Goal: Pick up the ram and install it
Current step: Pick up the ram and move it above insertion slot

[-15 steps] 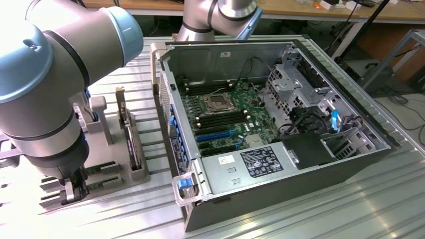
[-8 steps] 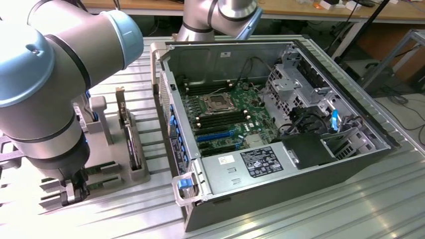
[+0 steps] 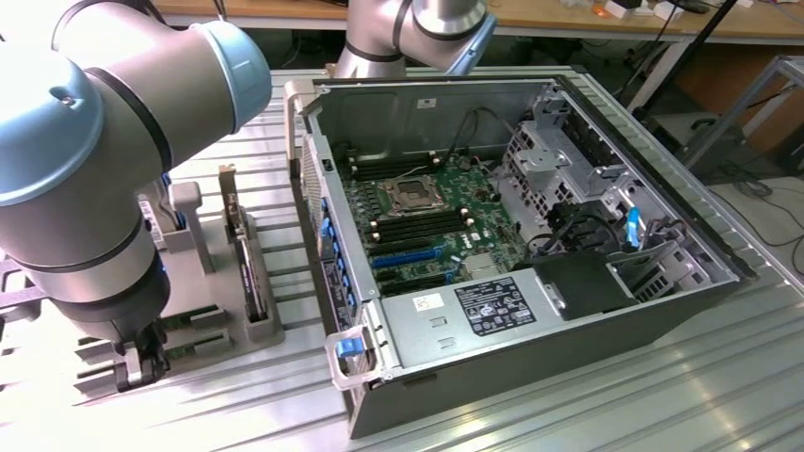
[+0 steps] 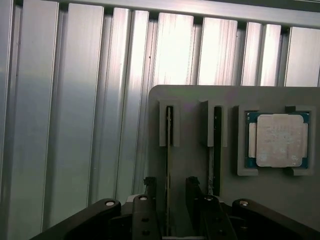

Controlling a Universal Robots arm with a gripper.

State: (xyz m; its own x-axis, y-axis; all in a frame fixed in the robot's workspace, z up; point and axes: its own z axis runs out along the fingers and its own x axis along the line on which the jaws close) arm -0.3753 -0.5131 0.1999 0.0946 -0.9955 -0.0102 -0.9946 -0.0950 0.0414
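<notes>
The ram point(image 4: 169, 150) stands on edge in a slot of the grey holder point(image 4: 190, 100) on the table point(image 4: 75, 125). The gripper point(image 4: 171, 184) is released, straddling it, apparently not touching. It is probably light, stiff and fragile, best pinched across its flat faces.

We record, exterior view: a ribbed table point(image 3: 603, 405) under everything. An open computer case point(image 3: 503, 377) lies centre to right of frame. Inside it sits the motherboard point(image 3: 427, 221), with the power supply point(image 3: 490, 306) below it in frame and the drive cage point(image 3: 566, 160) toward upper right. A parts holder point(image 3: 201, 320) lies lower left, beside the case, with an expansion card point(image 3: 255, 273) standing in it and the gripper point(image 3: 132, 363) over it. Wrist view: the ram point(image 4: 169, 150) stands in a slot, a finger on either side with a gap to each. A second board point(image 4: 216, 150) stands in the neighbouring slot, and the processor point(image 4: 279, 140) lies in the recess beyond.
</notes>
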